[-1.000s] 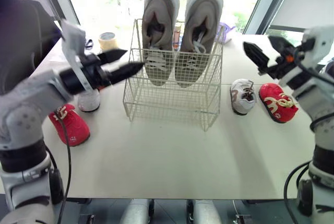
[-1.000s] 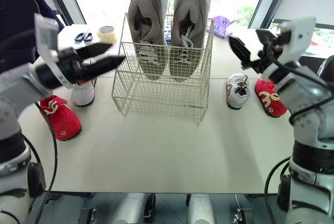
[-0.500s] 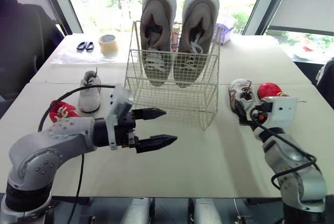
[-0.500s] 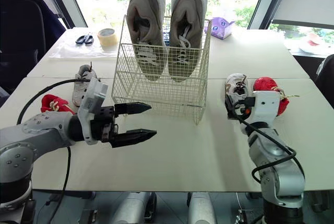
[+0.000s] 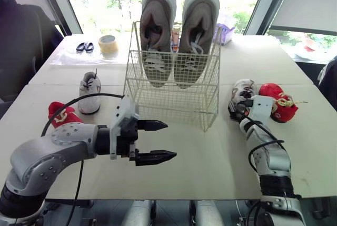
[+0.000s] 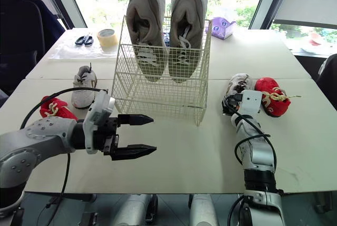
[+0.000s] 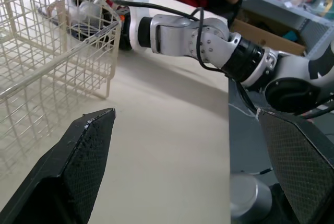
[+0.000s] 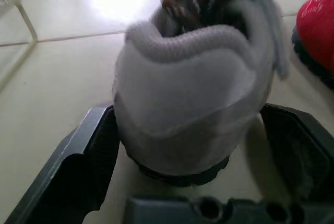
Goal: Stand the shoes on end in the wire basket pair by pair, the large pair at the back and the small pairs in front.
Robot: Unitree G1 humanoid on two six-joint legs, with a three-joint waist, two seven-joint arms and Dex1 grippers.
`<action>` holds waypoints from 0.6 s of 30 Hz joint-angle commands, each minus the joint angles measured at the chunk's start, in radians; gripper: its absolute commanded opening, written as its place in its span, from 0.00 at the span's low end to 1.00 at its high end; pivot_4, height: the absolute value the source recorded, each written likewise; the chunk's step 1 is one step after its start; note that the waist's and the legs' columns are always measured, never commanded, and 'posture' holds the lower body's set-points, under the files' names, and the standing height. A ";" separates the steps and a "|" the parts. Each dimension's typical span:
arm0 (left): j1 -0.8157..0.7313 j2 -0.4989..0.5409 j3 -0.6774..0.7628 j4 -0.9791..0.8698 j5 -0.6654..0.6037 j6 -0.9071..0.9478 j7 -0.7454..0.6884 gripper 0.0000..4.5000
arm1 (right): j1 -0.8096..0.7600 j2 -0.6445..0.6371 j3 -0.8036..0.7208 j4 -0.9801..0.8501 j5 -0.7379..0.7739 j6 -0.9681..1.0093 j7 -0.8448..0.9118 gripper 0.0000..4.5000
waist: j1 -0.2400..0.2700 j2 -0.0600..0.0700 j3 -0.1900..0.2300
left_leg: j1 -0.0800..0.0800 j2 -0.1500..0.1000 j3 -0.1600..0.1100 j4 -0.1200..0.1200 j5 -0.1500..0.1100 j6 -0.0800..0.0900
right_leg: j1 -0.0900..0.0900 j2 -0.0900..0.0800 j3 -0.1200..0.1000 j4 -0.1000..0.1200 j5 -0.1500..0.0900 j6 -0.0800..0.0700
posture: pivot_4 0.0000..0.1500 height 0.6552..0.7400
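**Right gripper now down at the heel of the small white shoe**

A second ago both arms were raised beside the wire basket (image 6: 158, 95). Now the right gripper (image 8: 187, 130) has come down to the table, right of the basket, and its fingers stand wide open on either side of the heel of the small white shoe (image 6: 237, 84). They hold nothing yet. I judge this to be the start of the first small pair, as the large grey pair (image 6: 143, 26) already stands on end at the back of the basket.

The left gripper (image 6: 143, 135) has sunk in front of the basket, open and empty (probably waiting).

The white shoe rests on its sole, just beside a red shoe (image 6: 273, 102). Its long axis runs about parallel to the basket's right wall, heel toward the robot and toe toward the basket's back.
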 commanded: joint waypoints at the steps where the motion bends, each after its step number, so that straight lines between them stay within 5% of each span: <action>1: 0.013 0.009 0.000 -0.020 0.021 -0.038 -0.014 1.00 | -0.020 0.005 -0.017 0.069 -0.008 -0.052 0.020 0.60 | -0.001 -0.001 -0.001 | 0.000 0.000 0.000 0.000 0.000 0.000 | 0.000 0.000 0.000 0.000 0.000 0.000 | 1.00 0.01; 3: 0.022 0.011 -0.001 -0.019 0.033 -0.047 -0.018 1.00 | -0.023 0.009 -0.018 0.077 -0.009 -0.064 0.025 0.45 | -0.002 -0.001 -0.001 | 0.001 0.000 0.000 0.000 0.000 0.000 | 0.001 0.000 0.000 0.000 0.000 0.000 | 1.00 0.01; 7: 0.046 0.015 0.001 -0.013 0.052 -0.068 -0.035 1.00 | -0.020 0.009 -0.017 0.060 -0.020 -0.083 0.027 0.37 | -0.002 -0.001 -0.001 | 0.001 0.000 0.000 0.000 0.000 0.000 | 0.001 0.000 0.000 0.000 0.000 0.000 | 1.00 0.01; 15: -0.110 0.078 0.195 0.205 -0.185 -0.005 -0.083 1.00 | -0.048 -0.213 -0.082 -0.227 -0.038 -0.069 0.104 0.36 | 0.001 0.001 0.000 | -0.003 0.000 0.000 0.001 0.000 0.000 | -0.004 0.000 0.000 0.001 0.000 0.000 | 1.00 0.01; 18: -0.362 0.091 0.222 0.463 -0.270 0.061 -0.054 1.00 | -0.207 -0.433 -0.143 -0.292 0.017 -0.057 0.252 0.36 | -0.001 0.002 0.003 | -0.003 0.000 0.000 0.000 0.000 0.000 | -0.004 0.000 0.000 0.001 0.000 0.001 | 1.00 0.01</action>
